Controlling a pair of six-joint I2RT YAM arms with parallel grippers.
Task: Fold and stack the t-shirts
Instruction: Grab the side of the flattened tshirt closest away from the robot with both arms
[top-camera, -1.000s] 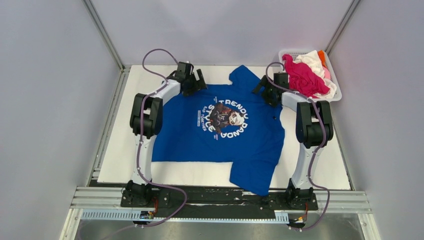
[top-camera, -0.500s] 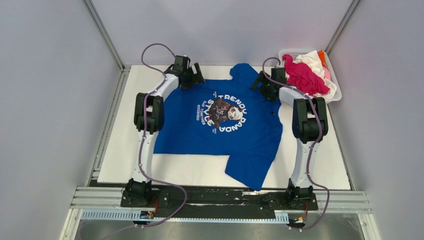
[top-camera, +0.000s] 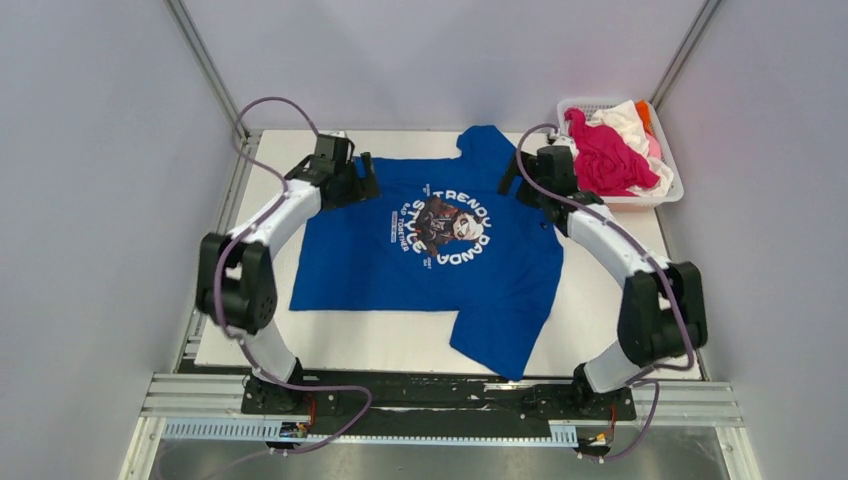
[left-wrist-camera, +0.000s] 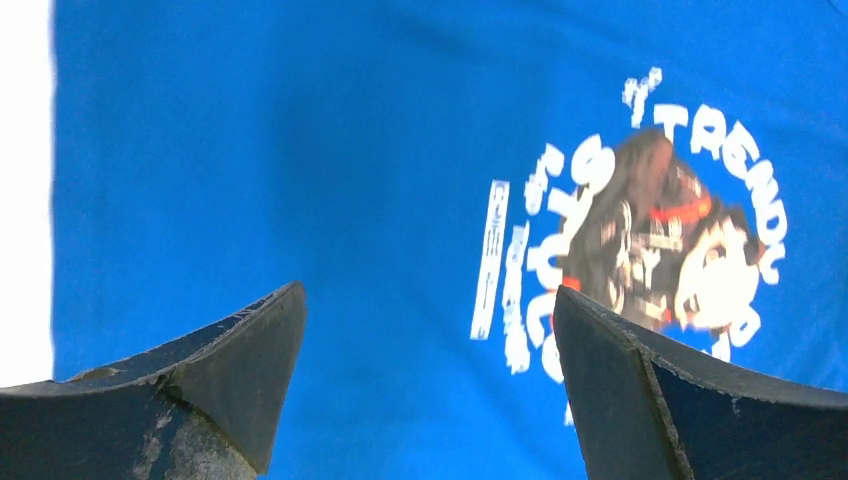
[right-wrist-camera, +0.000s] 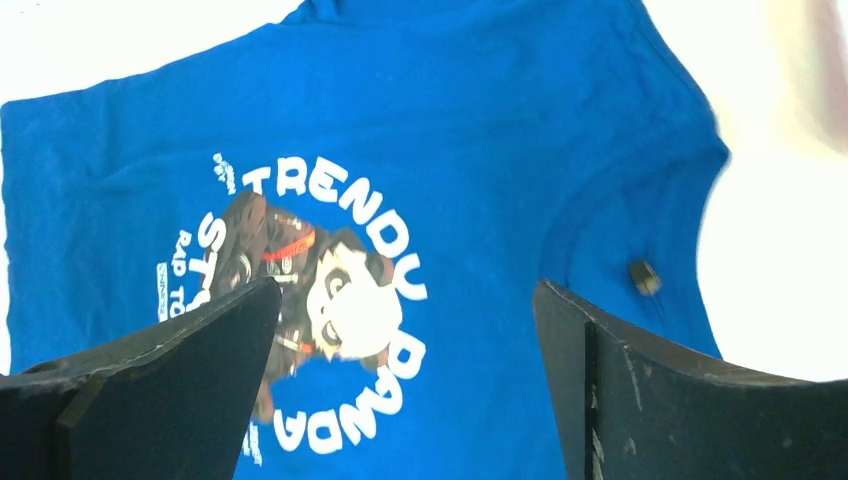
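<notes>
The blue t-shirt carries a round chest print in white capitals. Around the cartoon figure run "TRENDY" along one arc and "PANDA" along the other, with a third word that begins "ST". Beside it, smaller white lettering starts "RAP TO"; the rest is too blurred to read.

Royal blue short-sleeved cotton t-shirt: spread flat on the white table, print side up, mostly smooth. Round chest print, white lettering reading TRENDY PANDA STYLE around a cartoon panda, turned sideways, head to the right. One lobe of cloth juts toward the far edge; another hangs out at the near right corner.

Remaining shirts heaped, crumpled and unfolded, in the white slatted plastic basket at the far right corner. Magenta shirt on top, draped over the front. White shirt behind it. Orange and pink slivers at the right side.
</notes>
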